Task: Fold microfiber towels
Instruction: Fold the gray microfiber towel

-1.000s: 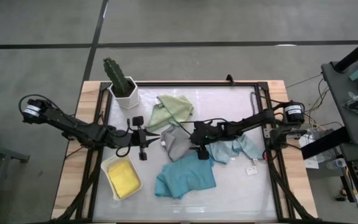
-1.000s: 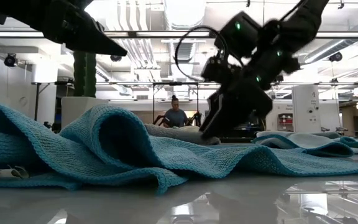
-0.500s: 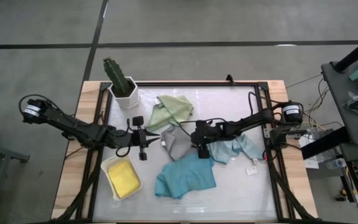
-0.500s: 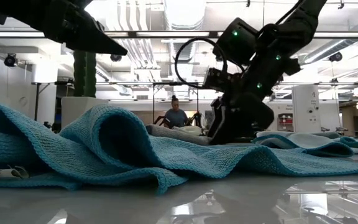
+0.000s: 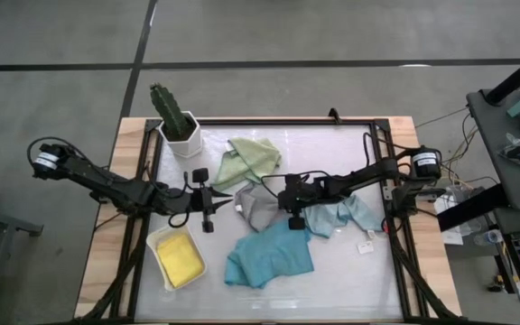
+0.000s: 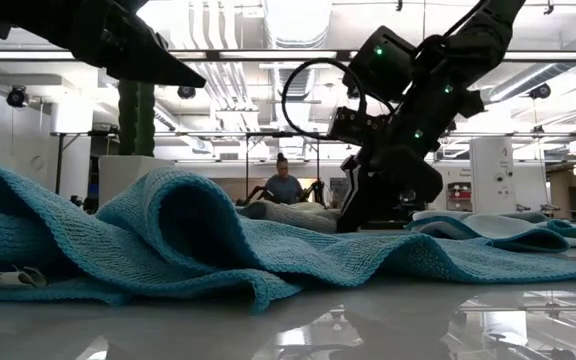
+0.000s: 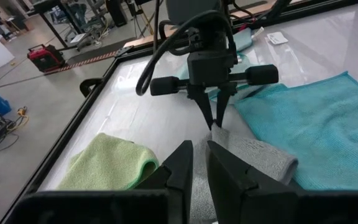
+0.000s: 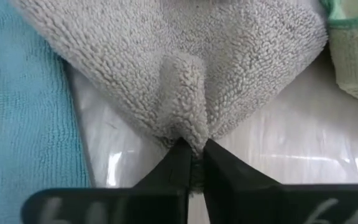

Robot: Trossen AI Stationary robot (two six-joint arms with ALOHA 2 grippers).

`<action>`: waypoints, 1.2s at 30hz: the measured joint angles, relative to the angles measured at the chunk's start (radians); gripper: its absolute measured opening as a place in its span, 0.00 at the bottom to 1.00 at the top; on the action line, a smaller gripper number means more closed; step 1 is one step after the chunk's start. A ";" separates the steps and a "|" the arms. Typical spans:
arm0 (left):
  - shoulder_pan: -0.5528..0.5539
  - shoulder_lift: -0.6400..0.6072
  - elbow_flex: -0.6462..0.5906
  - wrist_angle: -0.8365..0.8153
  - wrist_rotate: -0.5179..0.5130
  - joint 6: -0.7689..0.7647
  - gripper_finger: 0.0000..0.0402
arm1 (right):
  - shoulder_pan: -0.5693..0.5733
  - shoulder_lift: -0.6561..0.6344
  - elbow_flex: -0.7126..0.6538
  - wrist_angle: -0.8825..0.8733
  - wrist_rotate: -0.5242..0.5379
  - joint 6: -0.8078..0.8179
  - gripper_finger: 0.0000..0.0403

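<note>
A grey towel (image 5: 255, 209) lies crumpled at the table's middle, with my right gripper (image 5: 278, 196) shut on its right edge. A teal towel (image 5: 269, 255) lies spread nearer the front, its far part under the grey one. The pale blue towel (image 5: 346, 215) lies under my right arm, and the sage green towel (image 5: 253, 158) lies folded behind the grey one. The yellow towel (image 5: 181, 257) rests folded in a white tray (image 5: 162, 236). My left gripper (image 5: 227, 197) hangs shut above the table just left of the grey towel, holding nothing. My right gripper pinches a puckered ridge at the grey towel's edge (image 8: 184, 121) between its two fingers. The fingers (image 7: 211, 112) slant down onto it from the table's right. The pinched bit stands up slightly, and the rest of the towel lies slack on the table.
A cactus in a white pot (image 5: 181, 134) stands at the far left corner. A small white tag (image 5: 366, 246) lies right of the teal towel. A dark frame borders the white table top. Bare table shows at the far right and along the front.
My right gripper has tipped down onto the grey towel's edge and shut on it, puckering the cloth into a small raised ridge. The rest of the towel has stayed where it was.
</note>
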 joint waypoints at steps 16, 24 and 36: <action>0.000 0.000 0.000 0.000 0.000 -0.001 0.08 | 0.081 -0.022 0.003 -0.152 -0.004 0.135 0.03; 0.000 0.000 0.000 0.000 0.000 -0.001 0.08 | 0.105 -0.020 0.049 -0.223 -0.059 0.217 0.04; 0.000 0.000 0.000 0.000 0.000 -0.006 0.08 | 0.092 -0.026 0.156 -0.401 -0.052 0.169 0.34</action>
